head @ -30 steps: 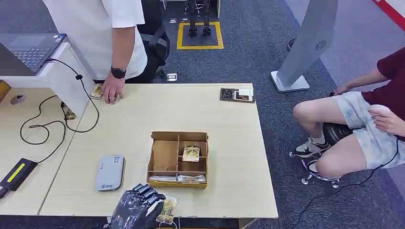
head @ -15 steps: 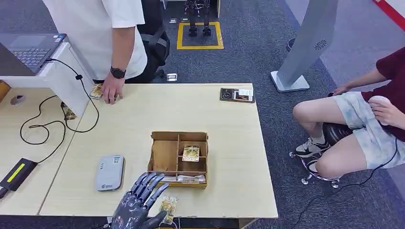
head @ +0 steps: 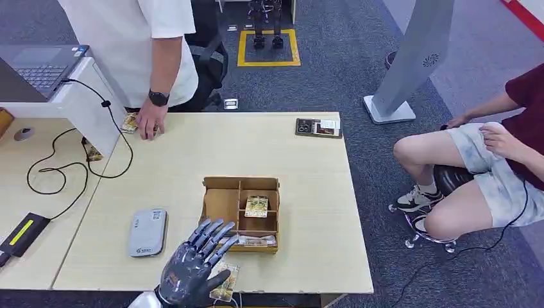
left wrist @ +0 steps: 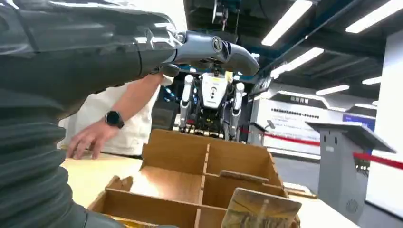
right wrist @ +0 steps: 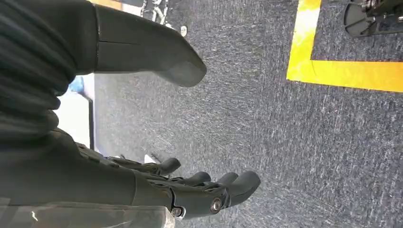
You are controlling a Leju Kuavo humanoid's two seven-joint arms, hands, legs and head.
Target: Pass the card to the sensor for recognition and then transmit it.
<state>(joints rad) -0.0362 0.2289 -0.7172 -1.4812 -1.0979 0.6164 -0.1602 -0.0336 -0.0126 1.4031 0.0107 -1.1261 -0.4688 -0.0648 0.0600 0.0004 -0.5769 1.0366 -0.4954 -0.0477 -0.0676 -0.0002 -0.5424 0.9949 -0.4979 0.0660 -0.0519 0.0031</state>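
At the bottom centre of the head view, the left hand [head: 192,273] hovers over the near edge of the wooden surface [head: 314,192] with its fingers [head: 215,232] spread wide and fanned toward the wooden divider box [head: 240,213]. It holds nothing. A card [head: 226,282] lies flat on the surface just beside the thumb, at the lower edge of the frame, below the box's front wall. In the left wrist view a different card [left wrist: 260,209] shows at the lower middle with the box compartments [left wrist: 190,175] behind it.

That card [head: 256,206] stands in a middle compartment of the box, and more flat items lie in its front slot. Left of the box lies a grey card reader [head: 147,232], well clear of the hand. At the upper right of the surface lies a dark small box [head: 319,127].

The right hand [right wrist: 190,190] hangs above grey carpet with a yellow floor marking [right wrist: 332,71]; its fingers are loosely curled yet apart, with nothing in them.

A person in a white shirt [head: 138,45] stands at the upper left, a hand [head: 151,120] resting on cards at the far edge of the surface. Another person [head: 494,167] sits at the right.
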